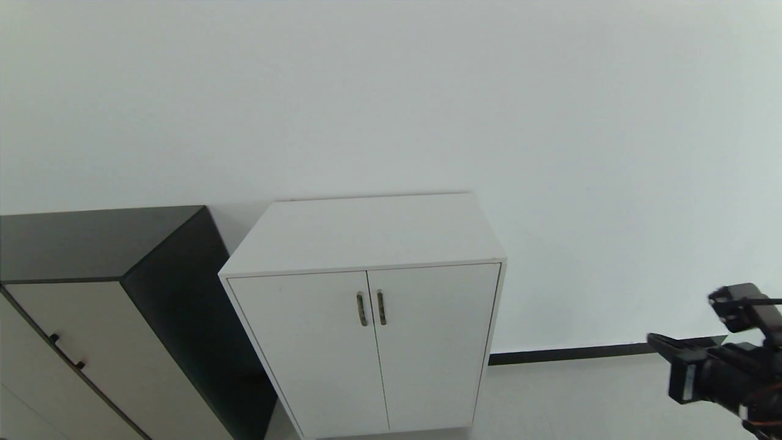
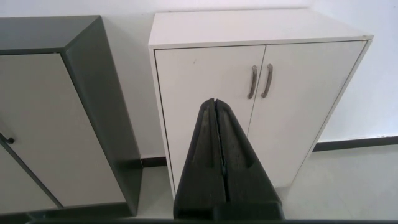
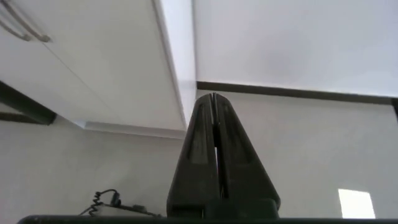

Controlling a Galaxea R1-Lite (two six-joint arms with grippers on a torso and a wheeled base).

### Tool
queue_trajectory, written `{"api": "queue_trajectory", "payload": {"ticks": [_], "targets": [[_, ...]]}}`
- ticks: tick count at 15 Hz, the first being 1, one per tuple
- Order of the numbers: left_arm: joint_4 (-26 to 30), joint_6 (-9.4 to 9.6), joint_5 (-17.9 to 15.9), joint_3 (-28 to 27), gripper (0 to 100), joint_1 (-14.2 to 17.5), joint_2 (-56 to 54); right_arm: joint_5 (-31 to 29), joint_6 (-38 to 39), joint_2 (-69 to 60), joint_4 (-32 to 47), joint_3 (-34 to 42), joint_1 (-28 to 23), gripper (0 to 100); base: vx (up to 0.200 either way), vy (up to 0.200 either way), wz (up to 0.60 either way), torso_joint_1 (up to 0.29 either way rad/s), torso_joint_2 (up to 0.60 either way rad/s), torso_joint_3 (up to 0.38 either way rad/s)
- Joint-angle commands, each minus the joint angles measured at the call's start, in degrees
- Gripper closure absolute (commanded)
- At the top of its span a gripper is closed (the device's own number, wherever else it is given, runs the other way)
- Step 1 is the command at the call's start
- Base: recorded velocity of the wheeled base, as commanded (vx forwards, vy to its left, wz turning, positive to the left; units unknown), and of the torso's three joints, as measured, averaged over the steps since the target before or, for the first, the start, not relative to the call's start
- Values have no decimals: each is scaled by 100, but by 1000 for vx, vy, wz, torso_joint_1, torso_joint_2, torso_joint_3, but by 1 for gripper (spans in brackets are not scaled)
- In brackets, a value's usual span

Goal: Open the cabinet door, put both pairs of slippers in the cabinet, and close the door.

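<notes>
A white cabinet [image 1: 366,244] is seen standing on the floor [image 1: 611,397] with its back against a pale wall [image 1: 550,122]. Its two doors [image 1: 317,348] are shut flush with the front, and a pair of slim upright handles [image 1: 361,308] is set side by side at the seam between them, near the upper edge. Just to the left of the white cabinet, with a clear gap between the two, a dark cabinet [image 1: 177,293] with a light front is placed along the same wall. To the right of the white cabinet, a dark baseboard [image 1: 568,353] is run along the foot of the wall. The left gripper [image 2: 214,102] is held in front of the white cabinet, pointed at the middle to upper part of the left door and apart from it; its fingers [image 2: 205,143] are pressed together with nothing between them. The right gripper [image 3: 215,98] is held well to the right of the white cabinet, pointed toward the cabinet's lower right corner and the baseboard; its fingers [image 3: 200,143] are likewise brought together, only a hairline slit being left, and nothing is gripped. A thin coiled cable [image 3: 104,199] is seen lying on the floor before the white cabinet's base.
</notes>
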Motion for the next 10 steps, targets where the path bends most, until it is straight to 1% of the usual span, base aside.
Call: {"api": "queue_trajectory", "payload": {"ticks": [1,2,3,5,6,7,9,10], "targets": [[-2,-1,2,0,100,-1,4,381,-90,-2785,1725,700,-1076,100,0,0,0,0,0,0],[-2,-1,2,0,100,-1,4,636,-99,-3585,2525,700,-1147,100,0,0,0,0,0,0],[-2,-1,2,0,100,-1,4,645,-99,-4016,2973,691,-1147,100,0,0,0,0,0,0],[-2,-1,2,0,100,-1,4,609,-81,-5651,4819,506,-1155,100,0,0,0,0,0,0],[-2,-1,2,0,100,-1,4,522,-81,-6283,5363,498,-1155,100,0,0,0,0,0,0],[-2,-1,2,0,100,-1,4,522,-90,-6732,5680,506,-1147,100,0,0,0,0,0,0],[-2,-1,2,0,100,-1,4,566,-81,-7031,5697,533,-1138,100,0,0,0,0,0,0],[-2,-1,2,0,100,-1,4,583,-73,-7233,5697,542,-1024,100,0,0,0,0,0,0]]}}
